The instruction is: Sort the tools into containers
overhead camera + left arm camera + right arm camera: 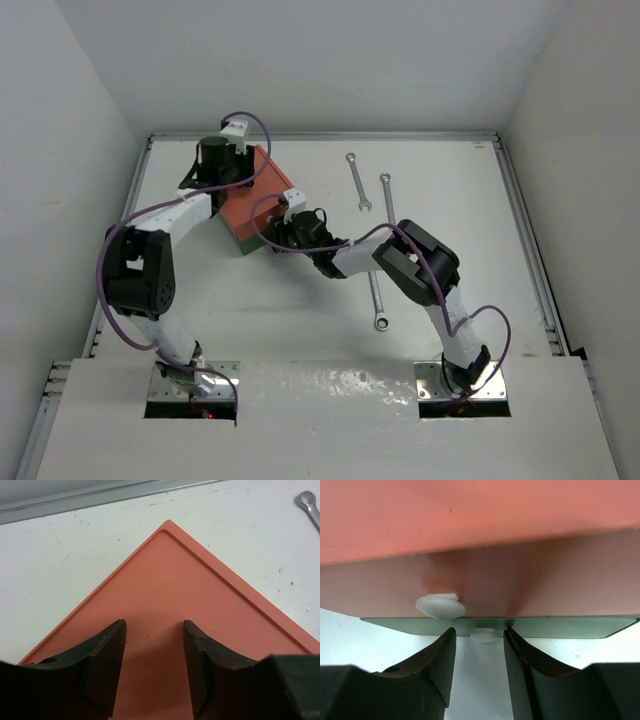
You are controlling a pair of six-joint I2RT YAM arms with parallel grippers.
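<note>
Box [245, 205] far left on bench [480, 250]: orange-red drawer [530, 585] over dark green drawer [560, 626], each with white knob. Left gripper [154, 624] over the orange top, part open, empty. Right gripper [479, 630] open around lower knob [484, 636], not gripping. Silver wrenches [358, 180] lie right of the box.

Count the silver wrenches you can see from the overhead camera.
3. One wrench and a second wrench lie side by side, far back, right of the orange box. A third wrench lies nearer, partly under the right arm. The arms could hide others.
</note>
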